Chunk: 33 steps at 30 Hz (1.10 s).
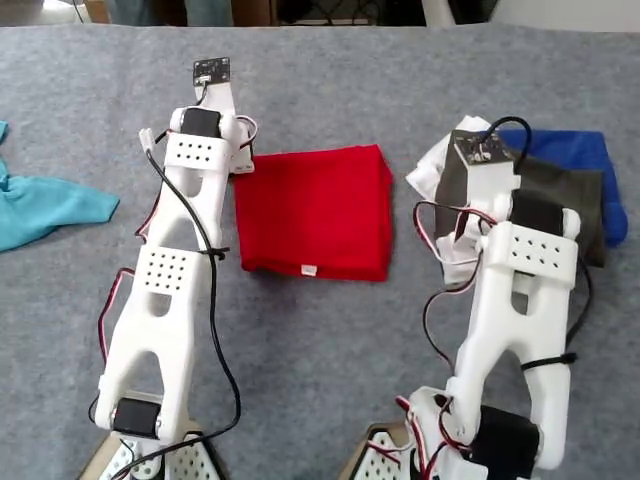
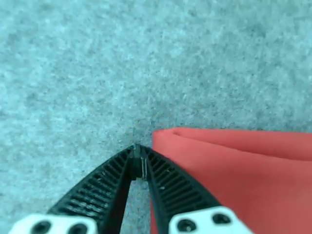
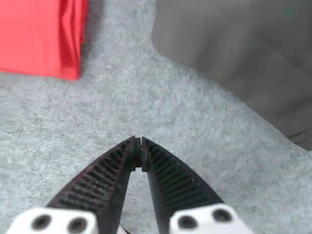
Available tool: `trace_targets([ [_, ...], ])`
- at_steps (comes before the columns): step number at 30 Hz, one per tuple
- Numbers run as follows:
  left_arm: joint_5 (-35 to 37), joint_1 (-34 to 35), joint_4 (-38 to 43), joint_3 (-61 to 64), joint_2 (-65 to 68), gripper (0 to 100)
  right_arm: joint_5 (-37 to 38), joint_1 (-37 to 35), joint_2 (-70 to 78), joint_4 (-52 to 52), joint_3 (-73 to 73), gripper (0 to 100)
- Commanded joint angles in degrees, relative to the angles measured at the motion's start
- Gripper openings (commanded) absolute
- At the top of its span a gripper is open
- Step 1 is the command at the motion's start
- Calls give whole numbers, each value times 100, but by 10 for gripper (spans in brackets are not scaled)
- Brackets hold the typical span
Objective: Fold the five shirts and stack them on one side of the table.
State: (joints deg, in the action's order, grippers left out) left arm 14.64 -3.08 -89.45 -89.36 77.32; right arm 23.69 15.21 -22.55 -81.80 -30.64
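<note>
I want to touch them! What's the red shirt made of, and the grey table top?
Red shirt: soft matte cloth, probably cotton; it folds with rounded edges. Table top: fuzzy grey felt or carpet, it seems, from its speckled nap.

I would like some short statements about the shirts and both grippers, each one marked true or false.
1. The red shirt lies folded between the two arms. True.
2. The left gripper and the right gripper are both shut. True.
3. The left gripper holds the red shirt's corner. False: it holds nothing and sits beside that corner.
4. The teal shirt lies folded on the red shirt. False: it lies unfolded near the table's edge, apart from the other shirts.
5. The dark grey shirt lies on the blue shirt. True.
</note>
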Motion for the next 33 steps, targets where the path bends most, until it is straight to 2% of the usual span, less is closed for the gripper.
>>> trace_targets([
  [1, -9, -101, -237, -620, -97, 29, 35, -431, -198, 70, 242, 18],
  [5, -44, -347, -316, -611, -316, 30, -501, -870, -163, 325, 242, 18],
  [11, -44, -171, -809, -611, -993, 30, -2189, -1266, -136, 1169, 233, 26],
  [13, -53, 57, -1011, -558, -1178, 47, -2725, -1495, 13, 1354, 233, 75],
  [17, -53, 479, -1143, -462, -1099, 176, -3684, -1846, 787, 1600, 259, 214],
  [19, -167, 637, -1143, -409, -1081, 200, -4070, -1908, 1218, 1767, 286, 252],
  [23, -554, 989, -1134, -163, -1011, 195, -4466, -2084, 1912, 1925, 532, 266],
  [33, -580, 1235, -519, 752, -1020, 195, -5090, -2321, 3512, 1881, 1710, 268],
])
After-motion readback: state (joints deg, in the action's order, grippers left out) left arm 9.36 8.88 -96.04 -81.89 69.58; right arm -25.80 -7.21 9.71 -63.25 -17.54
